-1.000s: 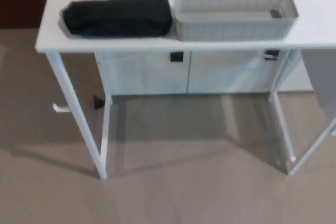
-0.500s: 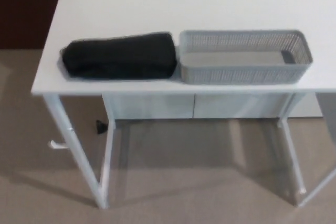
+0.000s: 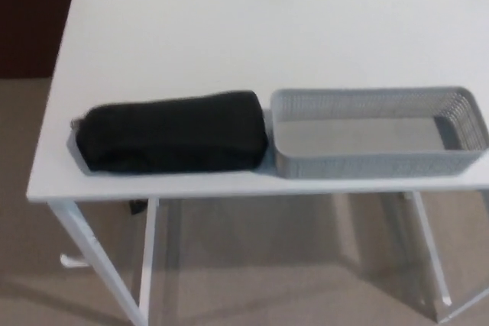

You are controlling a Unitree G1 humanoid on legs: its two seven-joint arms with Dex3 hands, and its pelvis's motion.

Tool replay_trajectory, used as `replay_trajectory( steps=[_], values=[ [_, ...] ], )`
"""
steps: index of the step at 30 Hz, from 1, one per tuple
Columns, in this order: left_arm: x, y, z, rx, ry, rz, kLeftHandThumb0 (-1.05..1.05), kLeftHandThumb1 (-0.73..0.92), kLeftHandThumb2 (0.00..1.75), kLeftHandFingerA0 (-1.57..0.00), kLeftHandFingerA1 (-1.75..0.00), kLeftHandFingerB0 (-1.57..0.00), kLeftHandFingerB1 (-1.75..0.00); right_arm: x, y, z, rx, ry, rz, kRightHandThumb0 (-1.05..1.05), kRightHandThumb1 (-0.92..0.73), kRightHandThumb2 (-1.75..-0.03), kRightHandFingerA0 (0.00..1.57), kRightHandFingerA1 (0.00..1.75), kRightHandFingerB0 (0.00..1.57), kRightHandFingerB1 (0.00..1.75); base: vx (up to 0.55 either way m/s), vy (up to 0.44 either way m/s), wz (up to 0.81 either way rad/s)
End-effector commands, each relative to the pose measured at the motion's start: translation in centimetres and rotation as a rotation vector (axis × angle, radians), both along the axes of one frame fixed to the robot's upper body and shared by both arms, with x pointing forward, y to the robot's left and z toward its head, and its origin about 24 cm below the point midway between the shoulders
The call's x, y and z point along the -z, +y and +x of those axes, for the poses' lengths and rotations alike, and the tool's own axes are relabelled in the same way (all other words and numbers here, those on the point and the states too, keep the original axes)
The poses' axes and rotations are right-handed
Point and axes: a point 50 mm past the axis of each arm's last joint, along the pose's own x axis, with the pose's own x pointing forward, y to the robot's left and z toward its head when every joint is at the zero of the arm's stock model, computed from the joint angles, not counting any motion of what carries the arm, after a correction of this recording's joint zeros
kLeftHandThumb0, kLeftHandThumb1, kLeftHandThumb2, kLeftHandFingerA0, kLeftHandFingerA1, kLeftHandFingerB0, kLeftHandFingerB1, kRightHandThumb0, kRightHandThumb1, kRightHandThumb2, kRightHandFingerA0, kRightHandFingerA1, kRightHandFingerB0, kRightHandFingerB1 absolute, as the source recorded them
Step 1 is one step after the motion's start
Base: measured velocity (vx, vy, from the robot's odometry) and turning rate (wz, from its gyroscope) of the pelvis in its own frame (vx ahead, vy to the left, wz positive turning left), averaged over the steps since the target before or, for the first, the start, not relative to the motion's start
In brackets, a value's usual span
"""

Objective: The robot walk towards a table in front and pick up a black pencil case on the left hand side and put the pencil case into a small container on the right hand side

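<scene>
Head view: a black pencil case (image 3: 172, 133) lies on its side near the front edge of a white table (image 3: 229, 36), on the left half, its right end just beside, possibly touching, the left wall of a grey mesh container (image 3: 367, 166); the picture is too soft to settle that contact. The container sits on the right half of the table, also near the front edge, with nothing visible inside. Neither robot hand shows, so their state cannot be told.

black pencil case (image 3: 172, 133), grey mesh container (image 3: 374, 159), white table (image 3: 229, 36)
</scene>
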Motion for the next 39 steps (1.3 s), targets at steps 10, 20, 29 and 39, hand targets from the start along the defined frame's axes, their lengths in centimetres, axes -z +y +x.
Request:
replay_trajectory(
  steps=[10,20,29,39],
  values=[
    [-0.2,0.2,0.0,0.0,0.006,-0.002,-0.08,0.46,0.88,-0.2,-0.51,-0.15,-0.47,-0.3,-0.6,0.1,-0.001,0.01,-0.03,-0.33,-0.62,-0.57,0.68,0.45,0.58,0.42,0.05,-0.024,0.04],
    [-0.3,0.3,0.1,0.012,0.005,0.016,-0.09,0.45,0.87,-0.23,-0.52,-0.16,-0.47,-0.4,-0.6,0.2,0.002,0.002,-0.022,-0.31,-0.63,-0.57,0.67,0.47,0.59,0.43,0.04,-0.098,0.02],
    [-0.3,0.2,0.3,0.005,0.001,0.018,-0.09,0.45,0.87,-0.23,-0.52,-0.16,-0.47,-0.4,-0.7,0.3,0.002,0.0,-0.023,-0.32,-0.62,-0.59,0.69,0.47,0.6,0.43,0.06,0.123,-0.06],
    [-0.5,0.2,0.9,-0.022,-0.015,0.001,-0.12,0.64,0.61,-0.29,-0.36,-0.21,-0.31,-0.7,-0.7,0.8,0.009,-0.008,-0.024,-0.33,-0.63,-0.57,0.68,0.46,0.59,0.42,0.0,-0.024,0.05]
  ],
)
